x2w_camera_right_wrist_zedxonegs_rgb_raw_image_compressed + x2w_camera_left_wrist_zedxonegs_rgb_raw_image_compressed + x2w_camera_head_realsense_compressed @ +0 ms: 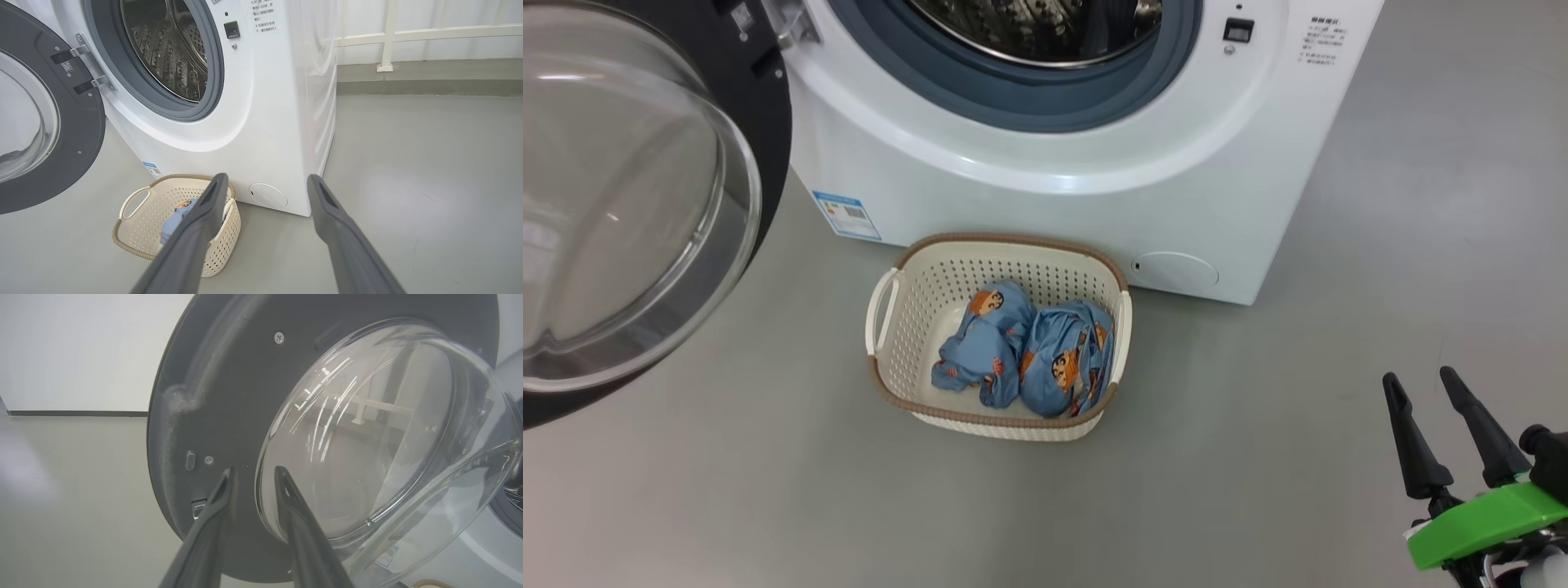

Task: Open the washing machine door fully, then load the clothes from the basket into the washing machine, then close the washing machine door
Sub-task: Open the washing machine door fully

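Note:
The washing machine (1094,204) stands with its round black door (764,114) swung open to the left, the clear glass bowl (621,204) bulging toward me. Its steel drum (171,49) is bare inside. In front of it the cream basket (1013,239) sits on the floor with two light-blue clothes bundles (984,343) (1066,359) in it. My left gripper (254,471) is open, tips close to the door's dark inner ring (229,396) beside the glass, nothing between them. My right gripper (1419,376) is open and empty, off to the basket's right, looking toward the basket (139,245).
Grey floor (1258,457) spreads around the basket and to the machine's right. A white railing (388,41) runs along the wall behind the machine's right side. The open door overhangs the floor left of the basket.

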Motion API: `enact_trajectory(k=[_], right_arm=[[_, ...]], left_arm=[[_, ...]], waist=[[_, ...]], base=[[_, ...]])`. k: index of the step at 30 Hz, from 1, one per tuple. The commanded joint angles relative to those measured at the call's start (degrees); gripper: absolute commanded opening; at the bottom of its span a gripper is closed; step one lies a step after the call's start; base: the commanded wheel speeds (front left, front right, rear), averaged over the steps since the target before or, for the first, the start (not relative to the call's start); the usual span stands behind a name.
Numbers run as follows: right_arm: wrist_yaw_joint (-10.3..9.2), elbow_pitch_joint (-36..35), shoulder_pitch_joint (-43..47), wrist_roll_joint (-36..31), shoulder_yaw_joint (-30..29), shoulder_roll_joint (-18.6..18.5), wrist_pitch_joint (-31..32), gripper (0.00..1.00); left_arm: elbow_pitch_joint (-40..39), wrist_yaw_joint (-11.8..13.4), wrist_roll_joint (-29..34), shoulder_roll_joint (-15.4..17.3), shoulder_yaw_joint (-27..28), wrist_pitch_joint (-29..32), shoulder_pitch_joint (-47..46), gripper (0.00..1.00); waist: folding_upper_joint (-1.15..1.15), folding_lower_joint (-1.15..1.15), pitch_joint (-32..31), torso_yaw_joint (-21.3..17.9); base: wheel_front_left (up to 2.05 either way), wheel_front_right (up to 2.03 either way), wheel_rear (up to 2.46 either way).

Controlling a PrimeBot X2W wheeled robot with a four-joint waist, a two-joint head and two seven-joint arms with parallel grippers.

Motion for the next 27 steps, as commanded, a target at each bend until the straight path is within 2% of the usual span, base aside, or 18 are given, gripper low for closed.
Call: enact_trajectory(k=[1,3,11,17,23,27], right_arm=[[0.09,-0.94,1.17,0.63,1.34,-0.52,-0.69,1.00],[0.09,-0.82,1.62,0.72,1.49,-0.44,-0.69,1.00],[0.09,-0.72,2.33,0.97,2.40,-0.19,-0.69,1.00],[0.09,-0.92,2.68,1.11,2.54,-0.09,-0.69,1.00],[0.09,-1.25,2.78,0.99,2.24,0.08,-0.69,1.00],[0.09,-1.36,2.61,0.98,1.83,0.13,-0.69,1.00]], left_arm=[[-2.65,-0.19,0.08,2.50,1.12,-0.36,1.54,0.59],[-4.76,-0.24,-0.11,1.00,0.36,-0.36,3.66,1.00],[-11.88,-0.27,-1.80,-3.32,-4.88,-0.36,11.08,1.00],[-18.65,-0.28,-4.04,-5.85,-11.36,-0.36,15.90,1.00],[-22.21,-0.28,-4.80,-6.65,-17.57,-0.36,18.49,1.00],[-22.82,-0.28,-4.98,-7.30,-19.04,-0.36,18.62,1.00]], waist=[[0.00,0.00,-2.06,0.04],[0.00,0.00,-3.03,-0.06],[0.00,0.00,-5.47,-1.63],[0.00,0.00,-6.07,-3.61],[0.00,0.00,-6.06,-6.23],[0.00,0.00,-5.70,-7.65]], base=[[0.00,0.00,0.00],[0.00,0.00,0.00],[0.00,0.00,0.00],[0.00,0.00,0.00],[0.00,0.00,0.00],[0.00,0.00,0.00]])
